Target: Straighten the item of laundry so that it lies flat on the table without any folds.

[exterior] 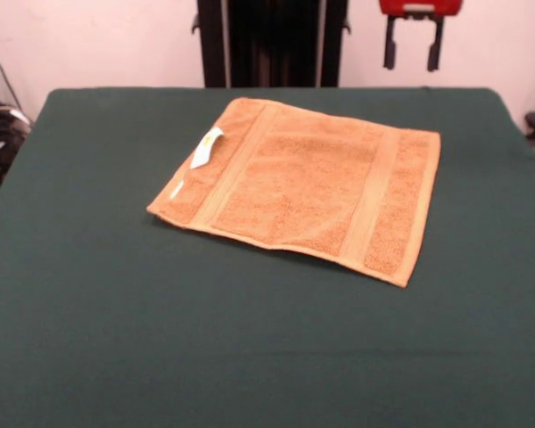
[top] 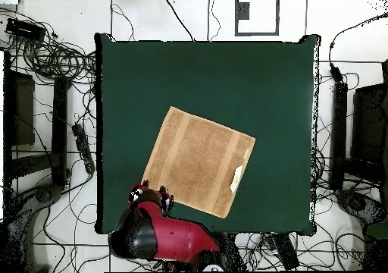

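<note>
The orange-tan towel (exterior: 303,187) lies spread flat on the dark green table (exterior: 116,312), a little past the middle on the robot's side. It is turned at a slight angle to the table's edges. Its two woven bands show, and the white tag (exterior: 207,147) sticks out at its left edge. In the overhead view the towel (top: 198,161) lies towards the lower middle of the table (top: 204,80), with the tag (top: 237,177) on its right side. My gripper (exterior: 413,49) hangs open and empty above the towel's far right corner. In the overhead view the gripper (top: 151,196) sits over the towel's lower left corner.
The black pedestal (exterior: 272,40) stands behind the table's far edge. The red arm (top: 170,240) reaches over the table's bottom edge in the overhead view. Cables (top: 53,58) and dark equipment (top: 19,111) lie on the floor around the table.
</note>
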Robot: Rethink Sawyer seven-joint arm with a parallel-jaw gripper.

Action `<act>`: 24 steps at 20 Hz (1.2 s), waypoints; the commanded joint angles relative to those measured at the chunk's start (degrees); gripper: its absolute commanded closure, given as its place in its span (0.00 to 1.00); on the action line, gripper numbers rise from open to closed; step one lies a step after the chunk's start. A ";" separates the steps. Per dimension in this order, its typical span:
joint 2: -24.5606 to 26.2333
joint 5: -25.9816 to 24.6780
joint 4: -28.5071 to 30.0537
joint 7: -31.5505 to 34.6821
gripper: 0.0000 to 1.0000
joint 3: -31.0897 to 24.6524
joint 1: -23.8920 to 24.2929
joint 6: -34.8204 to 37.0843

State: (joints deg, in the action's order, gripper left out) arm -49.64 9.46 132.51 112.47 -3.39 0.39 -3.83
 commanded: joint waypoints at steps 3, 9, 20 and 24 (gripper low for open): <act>-3.67 5.87 1.81 14.67 0.00 -0.50 -1.59 6.86; -16.05 3.87 -0.82 9.18 0.00 -2.35 2.88 15.55; -20.63 -2.57 -14.38 -1.87 0.00 -5.30 9.33 28.79; -21.40 -5.62 -20.54 -4.97 0.00 -5.12 11.19 36.62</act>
State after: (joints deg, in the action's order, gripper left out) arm -70.04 7.92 121.81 112.47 -4.98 10.84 17.41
